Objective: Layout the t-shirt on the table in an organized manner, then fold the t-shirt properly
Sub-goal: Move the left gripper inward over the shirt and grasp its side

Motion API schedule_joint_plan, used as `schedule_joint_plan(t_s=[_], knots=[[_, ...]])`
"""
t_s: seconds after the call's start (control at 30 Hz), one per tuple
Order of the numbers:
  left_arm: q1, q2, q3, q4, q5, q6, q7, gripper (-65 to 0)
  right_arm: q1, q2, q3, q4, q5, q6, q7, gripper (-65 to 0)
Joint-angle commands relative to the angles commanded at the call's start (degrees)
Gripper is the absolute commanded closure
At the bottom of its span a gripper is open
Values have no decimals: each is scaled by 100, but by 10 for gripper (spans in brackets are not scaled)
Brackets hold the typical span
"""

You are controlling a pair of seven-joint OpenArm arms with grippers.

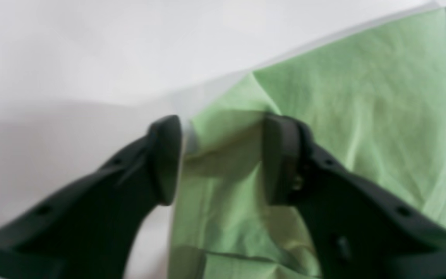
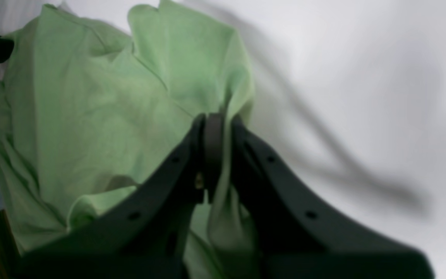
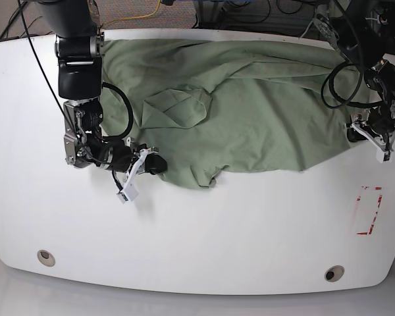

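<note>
White and glossy, the table carries the t-shirt spread across its far half, creased, one flap folded over near the far left corner. We judge the fabric light, limp and apt to slide, so it is best taken at hems and corners. We see the right gripper with fingers pressed together, pinching cloth at the shirt's right edge; the left gripper hangs with fingers spread over the near left hem.
</note>
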Motion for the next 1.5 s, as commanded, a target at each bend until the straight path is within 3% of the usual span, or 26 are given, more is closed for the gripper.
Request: schedule_joint_plan(t_s=[0.1,0.3,0.47,0.93,1.2,1.5], knots=[[-9,0,9,0,0,0,0,0,-18,0,0,0,0,0,0,-25],[79,9,448,404,0,0,0,0,-88,0,0,0,0,0,0,-25],[492,273,703,1336,0,0,0,0,-123,0,0,0,0,0,0,-25],[1960,264,1996,3411,-9,0,0,0,-132,0,0,0,0,0,0,-25],[2664,246,2831,3842,-9,0,0,0,-132,-18,0,0,0,0,0,-25],[2989,237,3174,3877,-9,0,0,-1,-132,-9,0,0,0,0,0,-25]])
